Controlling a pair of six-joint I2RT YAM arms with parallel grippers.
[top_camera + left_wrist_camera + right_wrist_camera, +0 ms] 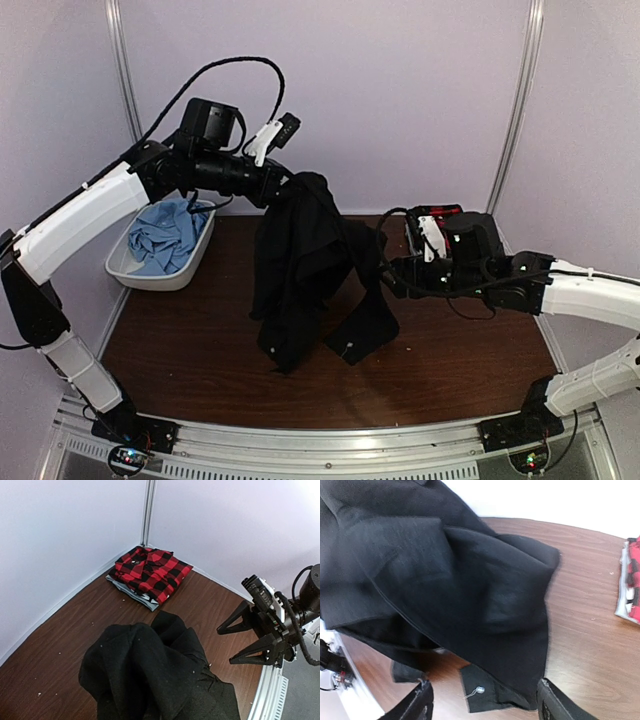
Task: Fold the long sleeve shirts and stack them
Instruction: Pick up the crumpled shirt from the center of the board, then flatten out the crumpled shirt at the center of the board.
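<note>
The black long sleeve shirt hangs bunched from my raised left gripper, which is shut on its top; its lower folds rest on the table. It fills the bottom of the left wrist view as a black shirt and hides that gripper's fingers. My right gripper stands open just right of the cloth. In the right wrist view its fingers straddle a black cuff with a white button without touching it. The red-and-black plaid shirt lies folded in the far right corner. A light blue shirt lies crumpled in a bin.
The white bin sits at the table's far left. The plaid shirt rests on a folded grey layer behind my right arm. Bare brown table shows in front of the hanging cloth. White walls close in the back and sides.
</note>
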